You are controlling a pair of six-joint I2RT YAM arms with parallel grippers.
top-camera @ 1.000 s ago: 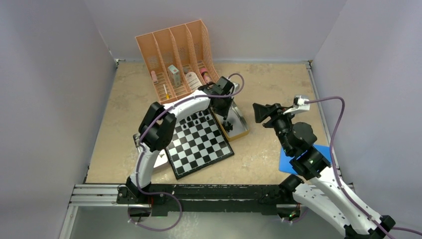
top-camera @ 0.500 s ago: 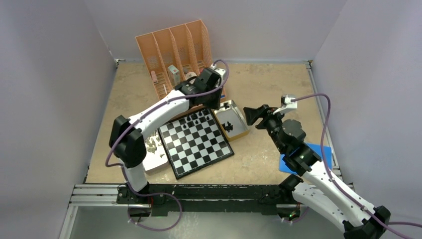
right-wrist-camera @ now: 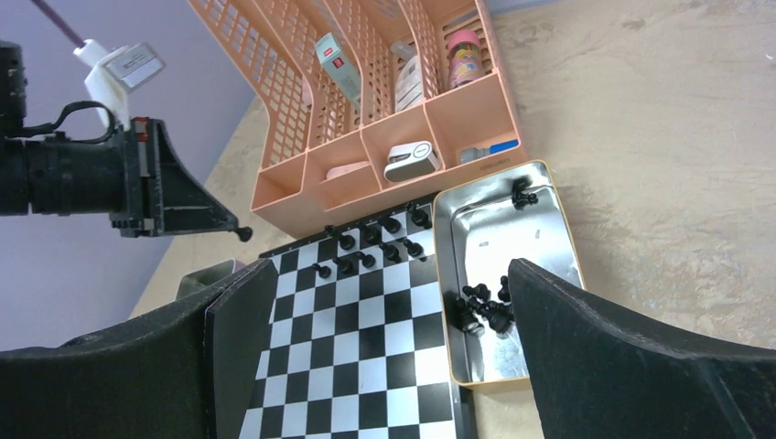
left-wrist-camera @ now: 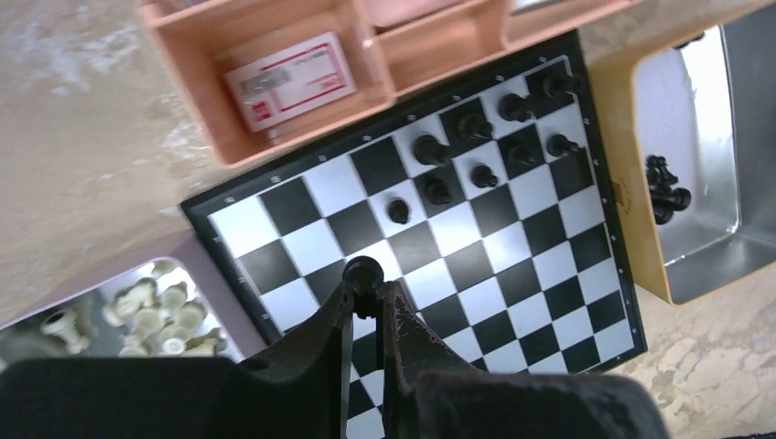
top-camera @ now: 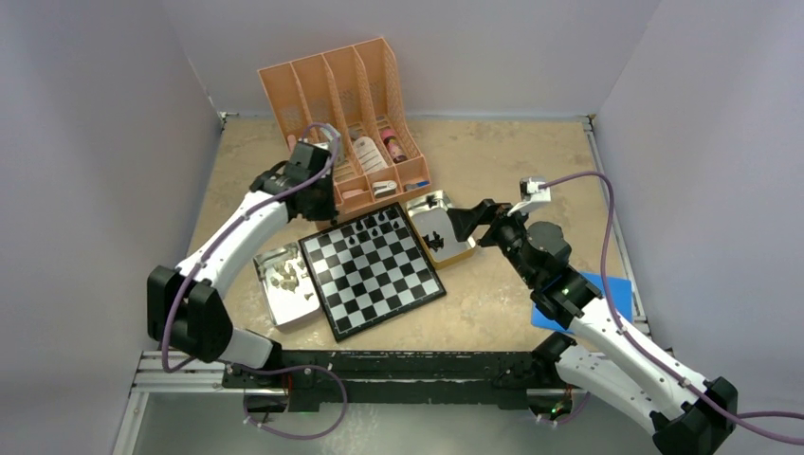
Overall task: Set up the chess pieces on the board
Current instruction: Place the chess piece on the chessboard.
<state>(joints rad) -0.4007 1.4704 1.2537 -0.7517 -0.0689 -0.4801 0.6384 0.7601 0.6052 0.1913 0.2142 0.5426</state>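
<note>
While the left gripper [left-wrist-camera: 365,293] clamps a black piece [left-wrist-camera: 363,271], the board [top-camera: 379,284] lies just right and nearer (right gripper [right-wrist-camera: 389,297], released, faces the tin [right-wrist-camera: 499,229]).

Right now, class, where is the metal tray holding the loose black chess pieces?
In the top view the metal tray lies right of centre, beside the board's right edge and just below the peach organizer.

Flat checkered board [top-camera: 379,284], black pieces [top-camera: 377,226] upright on its far corner, one black piece [left-wrist-camera: 363,271] pinched in left claw [left-wrist-camera: 366,294].
</note>
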